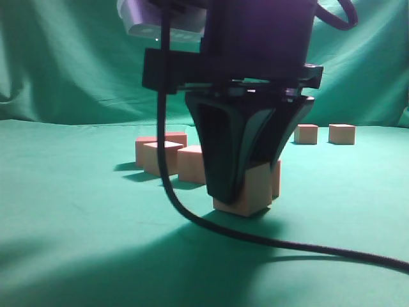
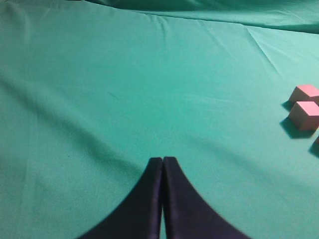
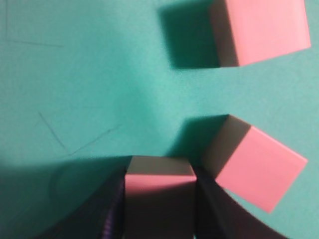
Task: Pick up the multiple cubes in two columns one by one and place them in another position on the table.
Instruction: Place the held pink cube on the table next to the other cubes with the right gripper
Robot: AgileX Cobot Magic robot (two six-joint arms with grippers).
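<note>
Right wrist view shows the right gripper (image 3: pixel 158 209) clamped on a cube (image 3: pixel 159 199) on the table (image 3: pixel 75 74), another cube (image 3: pixel 254 167) beside its finger; left gripper (image 2: pixel 163 199) is closed, empty.

The right gripper (image 1: pixel 246 185) is matte black — two broad fingers (image 1: pixel 220 153) that flare wide at the top and taper to rounded tips, with paler grey inner faces. Above them sits a boxy black housing (image 1: pixel 255 32) over a flat black crossbar. A white camera module (image 1: pixel 163 19) is mounted beside it — and a thick black cable (image 1: pixel 167 128) hangs down in a long curve. The left gripper (image 2: pixel 163 164) shows two dark, straight-edged fingers tapering to narrow tips.
</note>
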